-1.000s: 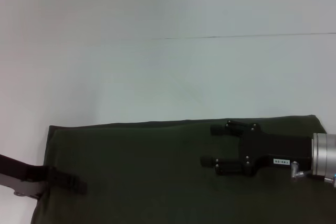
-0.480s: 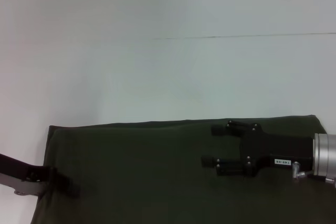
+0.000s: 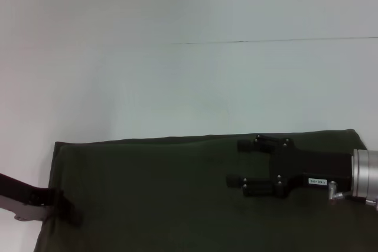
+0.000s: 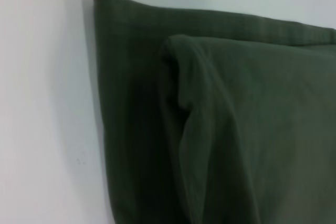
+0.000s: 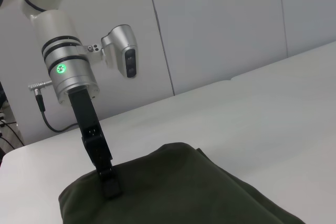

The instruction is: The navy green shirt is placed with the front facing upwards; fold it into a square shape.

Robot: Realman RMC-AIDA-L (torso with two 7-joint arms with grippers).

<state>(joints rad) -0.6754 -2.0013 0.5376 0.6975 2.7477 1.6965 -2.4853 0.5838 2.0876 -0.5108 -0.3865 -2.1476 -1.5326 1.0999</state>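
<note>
- Down at about eight o'clock in the head view, the left gripper (image 3: 69,213) reaches in from the left edge, its dark fingertips set against the left border of the navy green shirt (image 3: 177,193).
- Whether those fingertips are parted or pinched on the cloth I cannot tell; from the right wrist view the left gripper (image 5: 109,184) stands nearly upright with its tip pressed to the near corner of the shirt (image 5: 178,192), and the jaw gap is hidden.
- Above that tip the left arm's silver wrist (image 5: 68,72) carries a green light.
- At about four o'clock in the head view, the right gripper (image 3: 237,162) lies level over the shirt, coming in from the right edge and pointing towards nine o'clock.
- Its two black fingers (image 3: 254,144) are spread apart, with bare cloth showing between them and nothing held.
- Under both grippers the shirt lies flat as a wide dark olive rectangle along the six o'clock side of the white table (image 3: 177,75), its far edge straight.
- From the left wrist view the shirt (image 4: 220,129) shows layered folds, an upper layer with a rounded, puckered corner lying on a lower layer that juts out past it.
- A thin dark seam line (image 3: 266,41) crosses the table towards twelve o'clock, well apart from the shirt.
</note>
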